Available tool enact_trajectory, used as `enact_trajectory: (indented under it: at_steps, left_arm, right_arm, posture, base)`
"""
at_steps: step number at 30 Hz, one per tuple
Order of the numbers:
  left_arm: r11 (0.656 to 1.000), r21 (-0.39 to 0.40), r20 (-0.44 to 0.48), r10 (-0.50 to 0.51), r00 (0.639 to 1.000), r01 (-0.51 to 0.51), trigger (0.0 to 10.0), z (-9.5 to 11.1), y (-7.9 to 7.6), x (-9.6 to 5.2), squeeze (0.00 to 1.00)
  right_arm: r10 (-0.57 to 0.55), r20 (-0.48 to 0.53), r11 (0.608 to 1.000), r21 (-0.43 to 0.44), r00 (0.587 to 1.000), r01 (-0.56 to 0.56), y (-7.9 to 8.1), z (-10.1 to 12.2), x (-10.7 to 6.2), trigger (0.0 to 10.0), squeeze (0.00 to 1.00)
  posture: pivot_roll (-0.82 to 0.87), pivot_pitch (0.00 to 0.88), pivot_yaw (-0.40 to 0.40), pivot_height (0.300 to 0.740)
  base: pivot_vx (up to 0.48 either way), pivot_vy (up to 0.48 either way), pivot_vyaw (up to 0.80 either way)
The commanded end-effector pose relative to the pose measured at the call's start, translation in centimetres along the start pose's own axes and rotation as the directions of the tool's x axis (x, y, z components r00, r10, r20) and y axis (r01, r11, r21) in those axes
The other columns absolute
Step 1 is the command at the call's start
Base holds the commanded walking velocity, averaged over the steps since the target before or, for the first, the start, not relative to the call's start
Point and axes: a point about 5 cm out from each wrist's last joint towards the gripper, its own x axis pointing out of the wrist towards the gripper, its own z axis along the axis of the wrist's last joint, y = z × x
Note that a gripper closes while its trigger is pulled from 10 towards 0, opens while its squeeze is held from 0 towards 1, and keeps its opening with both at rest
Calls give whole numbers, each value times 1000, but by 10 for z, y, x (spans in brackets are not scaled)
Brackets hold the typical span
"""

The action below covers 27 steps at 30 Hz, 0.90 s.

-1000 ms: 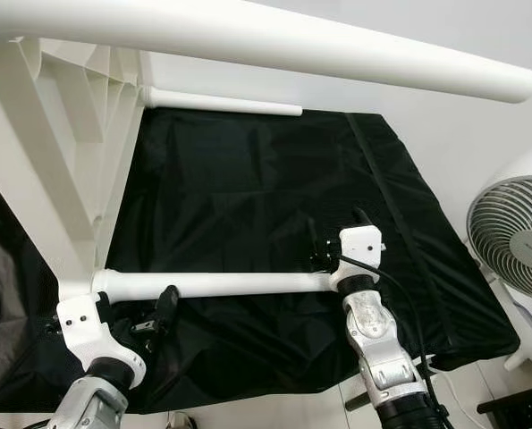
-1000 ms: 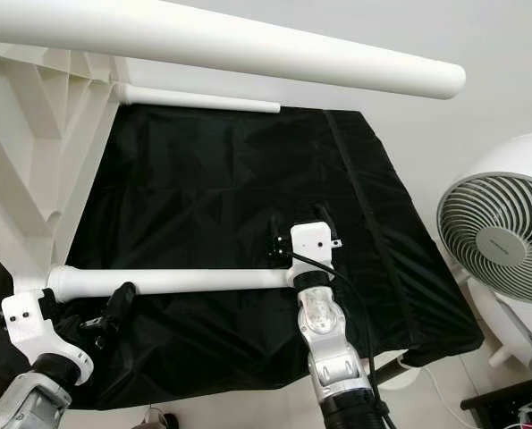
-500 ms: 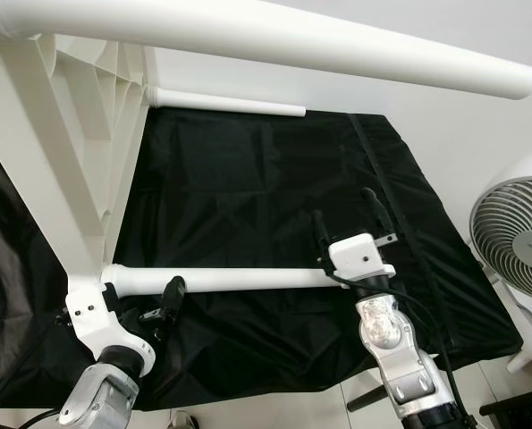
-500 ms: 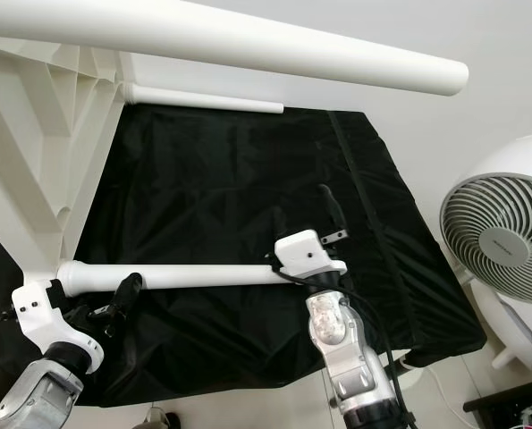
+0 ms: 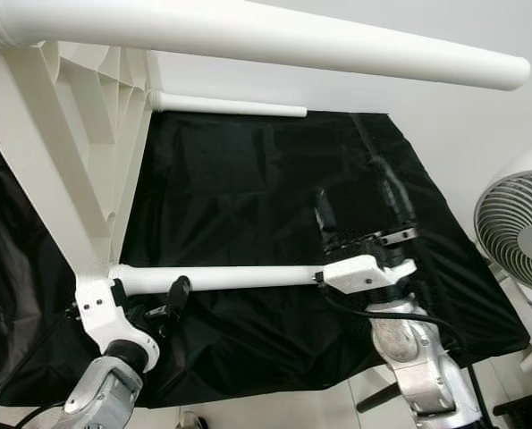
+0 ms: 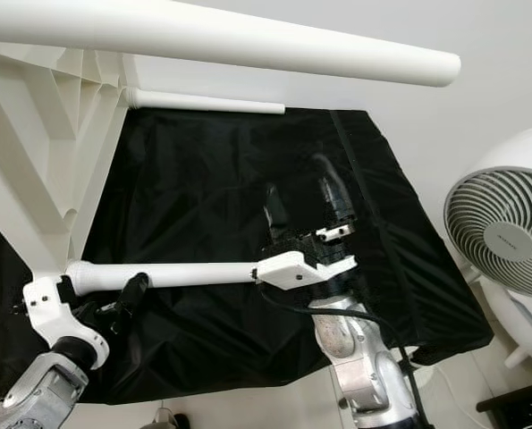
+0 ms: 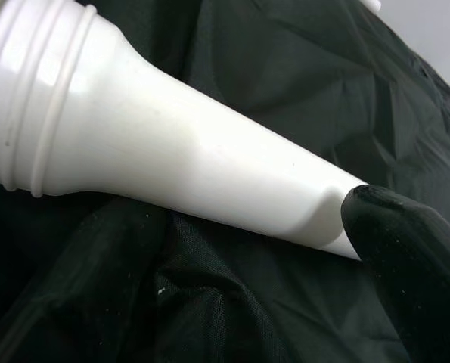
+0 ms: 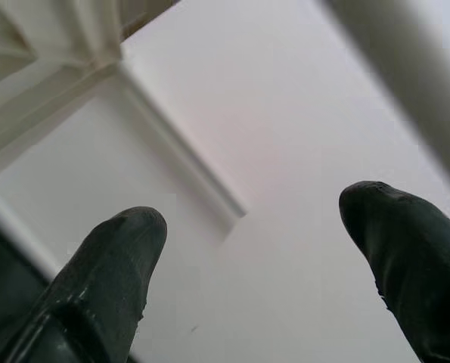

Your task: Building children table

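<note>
I saw the white plastic children's table tipped on its side over the black fabric sheet, its round white legs pointing toward the white floor fan. My left gripper stood open at the lowest white tube leg near its threaded base. My right gripper stood just past that leg's free end, fingers spread apart and pointing upward.
</note>
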Motion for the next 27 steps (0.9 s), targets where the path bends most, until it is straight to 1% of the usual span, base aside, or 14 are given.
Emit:
enact_trajectory:
  at_steps: [1, 3, 6, 7, 10, 11, 16, 17, 19, 21, 22, 23, 26, 27]
  left_arm:
    - [998, -6, 13, -62, 998, 62, 10000, 4, -9, 3, 0]
    - [998, -2, 10, -65, 998, 65, 10000, 4, -8, 4, 0]
    - [997, 6, 7, -77, 997, 77, 10000, 7, -9, 8, 0]
    - [997, 6, 7, -77, 997, 77, 10000, 7, -9, 8, 0]
    - [997, 4, 7, -79, 997, 79, 10000, 7, -9, 9, 0]
    - [997, 4, 7, -79, 997, 79, 10000, 7, -9, 9, 0]
    - [997, -5, 14, -74, 997, 74, 10000, 6, -10, 9, 0]
    - [997, -5, 14, -74, 997, 74, 10000, 6, -10, 9, 0]
    - [998, -8, 16, -69, 997, 69, 10000, 5, -10, 9, 0]
    - [998, -10, 17, -66, 998, 67, 10000, 5, -10, 9, 0]
    - [998, -11, 17, -63, 998, 63, 10000, 5, -10, 8, 0]
    - [998, -12, 18, -62, 998, 63, 10000, 5, -10, 8, 0]
    - [998, -11, 18, -62, 998, 62, 10000, 5, -10, 8, 0]
    - [998, -12, 19, -60, 998, 60, 10000, 5, -10, 8, 0]
  right_arm:
    - [-7, 21, 1000, -25, 1000, 8, -3, 2, -2, 10000, 0]
    - [-22, 33, 999, -34, 999, 23, -6, 4, -1, 10000, 0]
    - [-76, 107, 993, -87, 991, 85, -17, 10, 10, 10000, 0]
    - [-76, 107, 993, -87, 991, 85, -17, 10, 10, 10000, 0]
    - [-110, 141, 986, -105, 984, 126, -20, 13, 21, 10000, 0]
    - [-110, 141, 986, -105, 984, 126, -20, 13, 21, 10000, 0]
    - [-156, 169, 979, -103, 973, 175, -22, 15, 35, 10000, 0]
    - [-156, 169, 979, -103, 973, 175, -22, 15, 35, 10000, 0]
    - [-176, 191, 975, -103, 966, 198, -22, 16, 44, 10000, 0]
    - [-181, 201, 974, -99, 963, 203, -23, 17, 47, 10000, 0]
    - [-173, 215, 977, -82, 961, 194, -23, 19, 57, 10000, 0]
    - [-165, 218, 980, -74, 962, 185, -23, 20, 60, 10000, 0]
    - [-162, 224, 980, -74, 961, 182, -23, 21, 63, 10000, 0]
    - [-158, 227, 981, -74, 961, 178, -25, 22, 66, 10000, 0]
  posture:
    - [87, 124, 22, 740]
    - [82, 126, 32, 740]
    - [77, 126, 38, 740]
    - [77, 126, 38, 740]
    - [76, 127, 36, 740]
    - [76, 127, 36, 740]
    - [80, 132, 26, 740]
    - [80, 132, 26, 740]
    - [84, 135, 20, 740]
    - [84, 134, 19, 740]
    - [86, 135, 18, 740]
    - [86, 135, 18, 740]
    - [85, 136, 17, 740]
    - [85, 136, 17, 740]
  base:
    - [0, 0, 0]
    - [0, 0, 0]
    - [0, 0, 0]
    - [0, 0, 0]
    - [0, 0, 0]
    - [0, 0, 0]
    - [0, 0, 0]
    - [0, 0, 0]
    - [0, 0, 0]
    - [0, 0, 0]
    - [0, 0, 0]
    - [0, 0, 0]
    - [0, 0, 0]
    - [0, 0, 0]
